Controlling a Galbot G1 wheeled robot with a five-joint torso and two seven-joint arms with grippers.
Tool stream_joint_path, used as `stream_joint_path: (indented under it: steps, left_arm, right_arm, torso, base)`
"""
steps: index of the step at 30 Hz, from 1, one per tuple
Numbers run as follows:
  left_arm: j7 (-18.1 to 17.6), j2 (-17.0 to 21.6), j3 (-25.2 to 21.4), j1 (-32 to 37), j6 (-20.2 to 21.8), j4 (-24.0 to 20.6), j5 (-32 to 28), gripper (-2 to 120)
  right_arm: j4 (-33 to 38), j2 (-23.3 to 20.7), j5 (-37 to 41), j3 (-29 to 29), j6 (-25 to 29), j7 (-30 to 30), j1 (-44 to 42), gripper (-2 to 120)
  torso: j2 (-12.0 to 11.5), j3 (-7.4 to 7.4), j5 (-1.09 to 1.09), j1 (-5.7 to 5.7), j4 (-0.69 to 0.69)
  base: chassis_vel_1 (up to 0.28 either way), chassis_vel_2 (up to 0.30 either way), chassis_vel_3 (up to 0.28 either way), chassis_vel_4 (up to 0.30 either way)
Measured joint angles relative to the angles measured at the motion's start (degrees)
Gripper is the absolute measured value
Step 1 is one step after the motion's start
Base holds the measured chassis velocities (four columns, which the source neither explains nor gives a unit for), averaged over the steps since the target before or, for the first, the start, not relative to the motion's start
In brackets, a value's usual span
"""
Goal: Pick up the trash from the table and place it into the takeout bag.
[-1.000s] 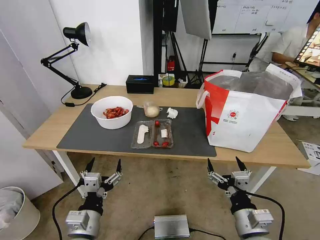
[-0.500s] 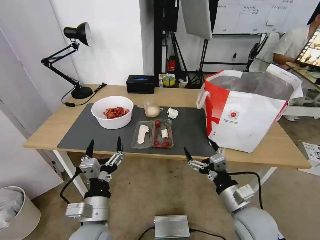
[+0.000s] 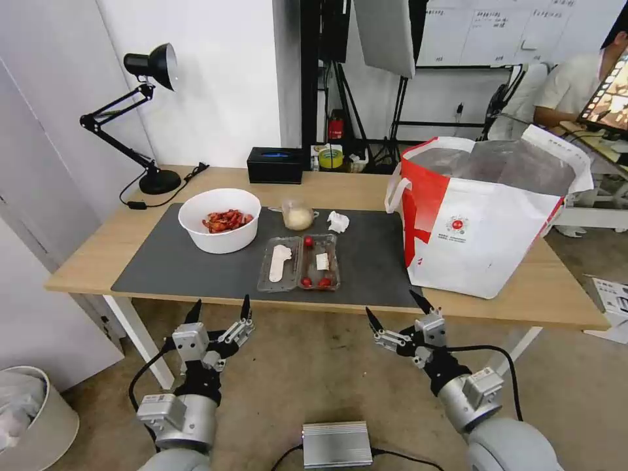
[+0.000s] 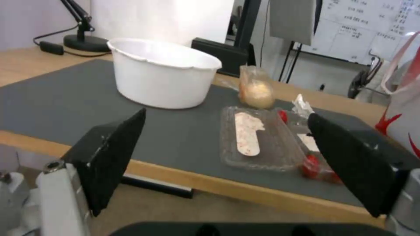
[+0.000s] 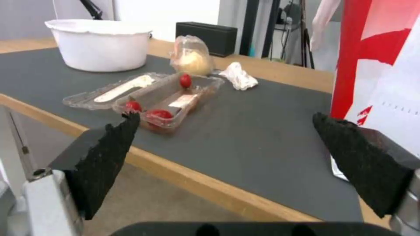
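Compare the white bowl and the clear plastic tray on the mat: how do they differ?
The white bowl is opaque, round and deep; the clear tray is see-through, rectangular and shallow. The bowl is a single vessel holding a heap of red shells; the tray lies hinged open in two halves, with a few red tomatoes in one half. The bowl stands nearer the desk lamp, the tray nearer the takeout bag. Both rest on the grey mat, untouched.
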Motion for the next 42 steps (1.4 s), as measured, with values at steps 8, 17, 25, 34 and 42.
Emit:
stream_joint_path:
  steps: [8,17,25,34,42]
  left_arm:
    - [-0.2,0.0,0.2,-0.3,0.0,-0.5,-1.9,100]
    - [-2.4,0.7,2.2,-3.1,3.3,-0.3,-17.1,100]
    - [-6.1,0.0,3.2,-5.6,6.6,-0.9,-31.5,100]
    - [-7.5,-0.9,2.9,-7.8,9.3,-0.2,-40.5,100]
    - [-12.9,-1.3,1.1,-11.7,13.5,0.6,-54.6,100]
  right_arm:
    - [0.6,0.0,0.3,0.0,0.3,0.2,0.0,100]
    - [1.6,0.0,0.4,0.0,0.4,0.6,-0.3,100]
    - [1.4,-0.2,0.5,-1.1,0.5,0.8,0.1,100]
    - [1.1,-0.8,0.4,-0.3,0.5,0.9,0.2,100]
    - [0.6,-0.8,0.7,-0.5,0.5,1.1,0.8,100]
  torso:
    - [0.0,0.00,0.00,0.00,0.00]
    - [0.0,0.00,-0.01,0.00,0.00]
    - [0.0,0.00,0.00,0.00,0.00]
    - [0.0,0.00,0.00,0.00,0.00]
    - [0.0,0.00,0.00,0.00,-0.01]
  base:
    - [0.000,0.000,0.000,0.000]
    - [0.000,0.000,0.000,0.000]
    - [0.000,0.000,0.000,0.000]
    - [0.000,0.000,0.000,0.000]
    - [0.000,0.000,0.000,0.000]
